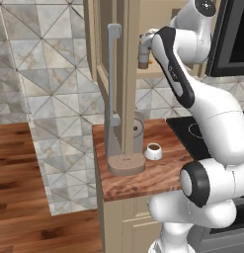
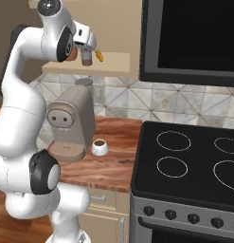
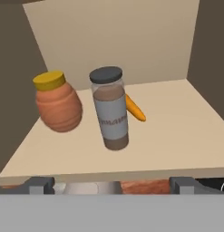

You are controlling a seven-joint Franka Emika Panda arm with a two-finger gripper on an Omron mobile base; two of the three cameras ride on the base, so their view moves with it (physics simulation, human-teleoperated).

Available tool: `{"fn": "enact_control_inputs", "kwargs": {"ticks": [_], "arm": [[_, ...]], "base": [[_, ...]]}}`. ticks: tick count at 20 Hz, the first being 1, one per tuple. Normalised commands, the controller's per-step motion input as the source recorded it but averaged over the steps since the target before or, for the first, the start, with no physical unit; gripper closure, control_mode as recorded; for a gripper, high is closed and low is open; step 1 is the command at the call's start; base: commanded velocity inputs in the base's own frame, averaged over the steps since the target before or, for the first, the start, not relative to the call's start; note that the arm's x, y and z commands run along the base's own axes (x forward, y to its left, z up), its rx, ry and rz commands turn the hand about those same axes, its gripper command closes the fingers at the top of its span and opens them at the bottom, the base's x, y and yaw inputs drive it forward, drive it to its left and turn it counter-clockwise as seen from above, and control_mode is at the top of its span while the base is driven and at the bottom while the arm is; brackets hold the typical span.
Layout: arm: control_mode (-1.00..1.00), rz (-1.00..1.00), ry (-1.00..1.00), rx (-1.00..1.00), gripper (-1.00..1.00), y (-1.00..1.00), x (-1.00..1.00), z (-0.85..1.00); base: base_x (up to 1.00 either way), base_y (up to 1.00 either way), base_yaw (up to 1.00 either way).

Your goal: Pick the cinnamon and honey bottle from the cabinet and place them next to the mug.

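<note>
Hand view shows the claw [image 3: 111, 183] spread wide, holding nothing, just before the front edge of the cabinet [image 3: 131, 36] shelf. The cinnamon [image 3: 110, 108] stands upright, straight ahead between the jaws and slightly back from that edge. The honey bottle [image 3: 58, 103] stands just beside it, toward the left wall.

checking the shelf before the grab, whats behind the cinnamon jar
A thin orange pointed thing lies on the cabinet shelf behind the cinnamon jar, its far end covered by the jar. The honey bottle stands beside, not behind.

Cinnamon [image 2: 86, 57] stands on the cabinet [image 2: 113, 60] shelf.
</note>
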Motion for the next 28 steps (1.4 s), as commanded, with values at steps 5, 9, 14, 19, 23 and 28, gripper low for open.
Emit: {"fn": "enact_control_inputs", "kwargs": {"ticks": [5,9,14,19,23,28], "arm": [[-1.0,0.0,0.0,-0.03,-1.0,0.0,0.53,0.0],[-1.0,0.0,0.0,0.0,-1.0,0.0,0.39,0.0],[-1.0,0.0,0.0,0.0,-1.0,0.0,0.18,0.0],[-1.0,0.0,0.0,0.0,-1.0,0.05,0.0,-0.01],[-1.0,0.0,0.0,0.0,-1.0,0.09,0.0,-0.08],[-1.0,0.0,-0.01,-0.02,-1.0,0.07,0.04,-0.11]], "base": [[0.0,0.0,0.0],[0.0,0.0,0.0],[0.0,0.0,0.0],[0.0,0.0,0.0],[0.0,0.0,0.0],[0.0,0.0,0.0]]}}
